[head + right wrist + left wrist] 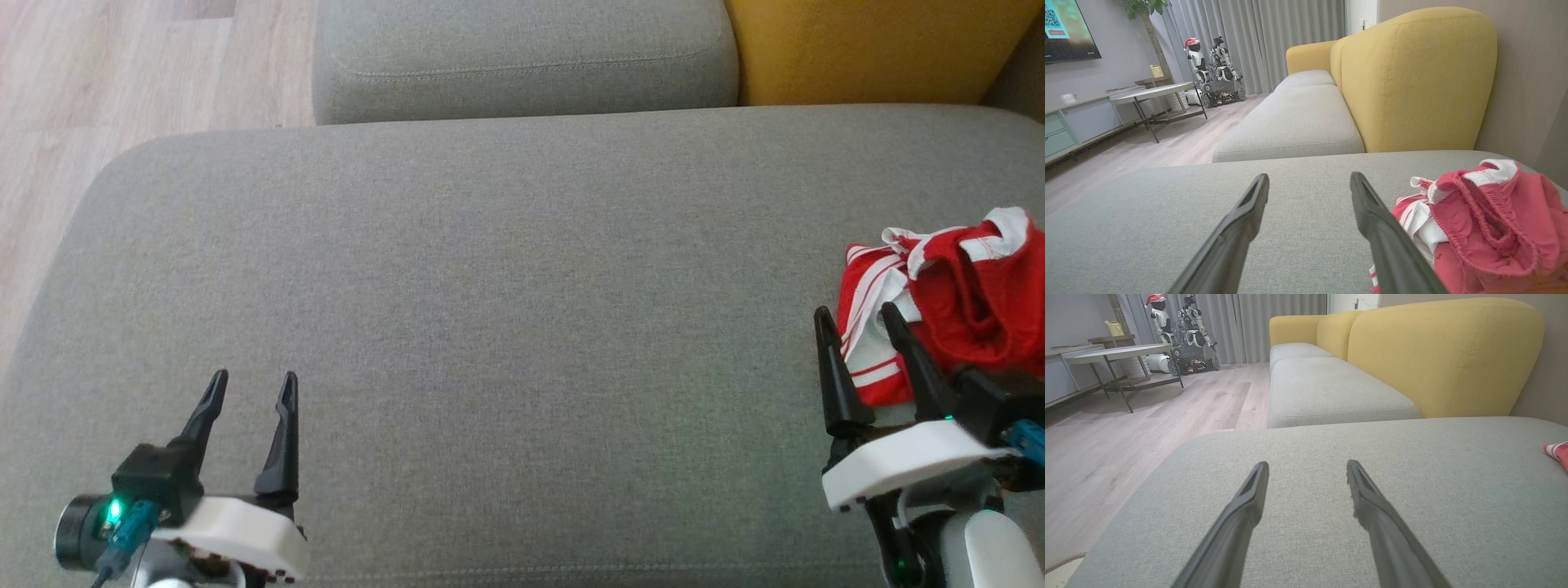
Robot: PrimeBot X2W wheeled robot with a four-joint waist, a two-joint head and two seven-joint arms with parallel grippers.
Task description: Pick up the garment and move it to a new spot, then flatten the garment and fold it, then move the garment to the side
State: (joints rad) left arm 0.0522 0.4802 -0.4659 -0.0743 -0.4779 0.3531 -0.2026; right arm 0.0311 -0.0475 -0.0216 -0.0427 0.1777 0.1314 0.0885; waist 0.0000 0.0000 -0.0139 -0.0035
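The garment (pixel 959 290) is a crumpled red piece with white stripes and trim, lying at the right edge of the grey cushion (pixel 490 327). In the right wrist view the garment (pixel 1486 220) bunches just right of my fingers. My right gripper (pixel 857 314) stands open at the garment's left side, its right finger over the striped part, holding nothing. My left gripper (pixel 253 380) is open over the bare cushion at the lower left, far from the cloth. A red corner of the garment (pixel 1559 451) shows at the right edge of the left wrist view.
A second grey seat cushion (pixel 522 57) and a yellow backrest (pixel 873 49) lie beyond. Wooden floor (pixel 122 73) runs along the left. In the wrist views a low table (pixel 1118 353) and a parked robot (pixel 1186 330) stand far off by the curtains.
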